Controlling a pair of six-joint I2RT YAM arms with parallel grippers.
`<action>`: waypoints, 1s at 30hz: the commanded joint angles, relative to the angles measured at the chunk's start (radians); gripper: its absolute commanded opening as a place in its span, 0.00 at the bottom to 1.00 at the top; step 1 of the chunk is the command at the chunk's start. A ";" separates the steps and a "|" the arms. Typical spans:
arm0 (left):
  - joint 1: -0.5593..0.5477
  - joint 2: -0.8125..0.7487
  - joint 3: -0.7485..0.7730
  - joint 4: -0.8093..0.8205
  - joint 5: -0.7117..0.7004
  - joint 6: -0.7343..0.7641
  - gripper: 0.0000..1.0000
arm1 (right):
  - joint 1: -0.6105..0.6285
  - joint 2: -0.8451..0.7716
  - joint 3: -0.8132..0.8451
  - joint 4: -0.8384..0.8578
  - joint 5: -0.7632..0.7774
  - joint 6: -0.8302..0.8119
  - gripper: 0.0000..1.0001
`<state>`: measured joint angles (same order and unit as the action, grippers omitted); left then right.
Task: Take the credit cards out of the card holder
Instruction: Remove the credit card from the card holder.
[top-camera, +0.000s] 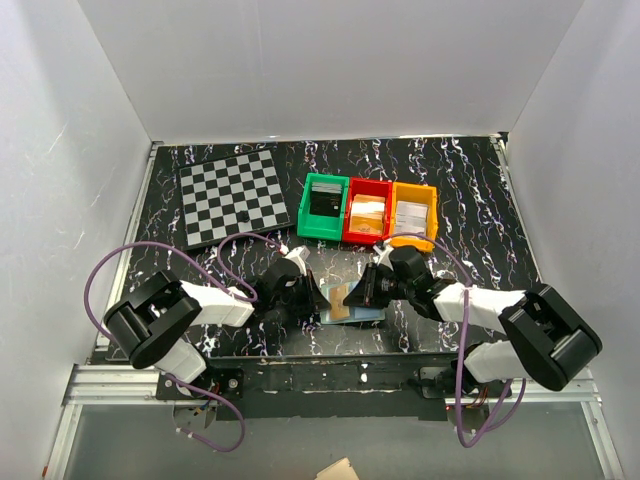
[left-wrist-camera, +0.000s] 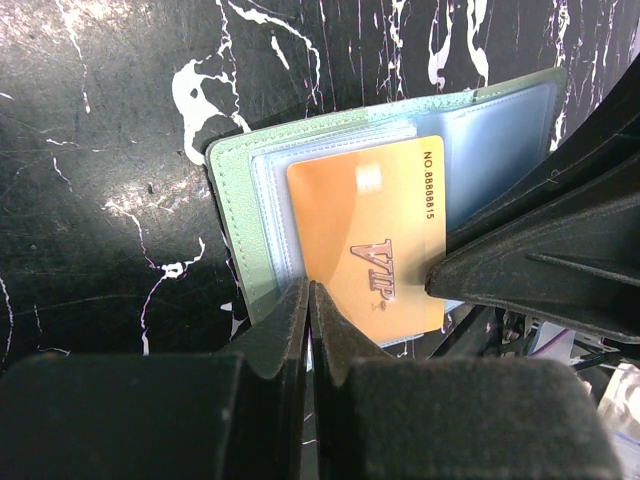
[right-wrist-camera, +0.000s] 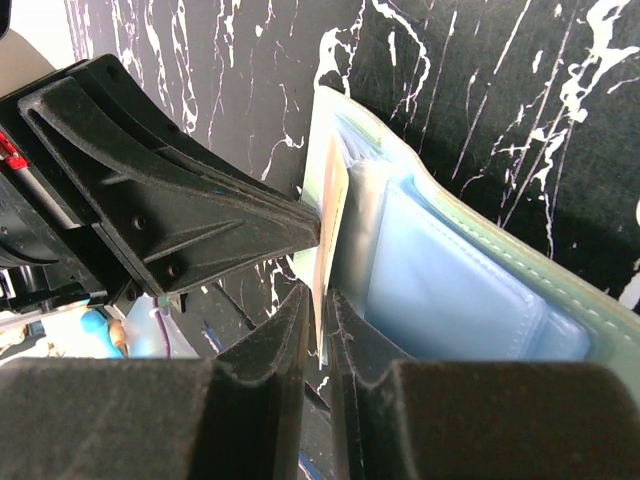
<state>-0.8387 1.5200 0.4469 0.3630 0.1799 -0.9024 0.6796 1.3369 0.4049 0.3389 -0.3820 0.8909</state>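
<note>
Two grippers meet on one open card holder, near the table's front edge.
On the left, my left gripper (left-wrist-camera: 308, 295) has its jaws together on the near edge of the card holder (left-wrist-camera: 235, 210), which is spread open over the black marbled table (left-wrist-camera: 100, 200) between the arms. In its clear sleeve sits an orange credit card (left-wrist-camera: 350, 220) marked VIP, and one end seems to stick past the sleeve. To the right, my right gripper (right-wrist-camera: 321, 300) straddles that free end with its jaws a sliver apart. I see no firm bite yet. I judge the card light, stiff and slick, so I'd pinch its bare end flat and pull straight along the sleeve. The holder looks soft and floppy, and would likely drag along unless pinned by its cover edge.
</note>
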 joint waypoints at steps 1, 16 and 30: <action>-0.007 0.045 -0.042 -0.133 -0.020 0.016 0.00 | -0.009 -0.035 -0.009 0.026 -0.021 -0.003 0.20; -0.005 0.055 -0.034 -0.101 0.001 0.031 0.00 | -0.022 -0.025 -0.006 0.037 -0.058 -0.003 0.33; -0.008 0.080 -0.019 -0.047 0.058 0.034 0.00 | -0.022 0.004 0.005 0.061 -0.071 0.008 0.33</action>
<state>-0.8387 1.5532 0.4461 0.4187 0.2256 -0.8982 0.6601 1.3373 0.3943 0.3401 -0.4255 0.8890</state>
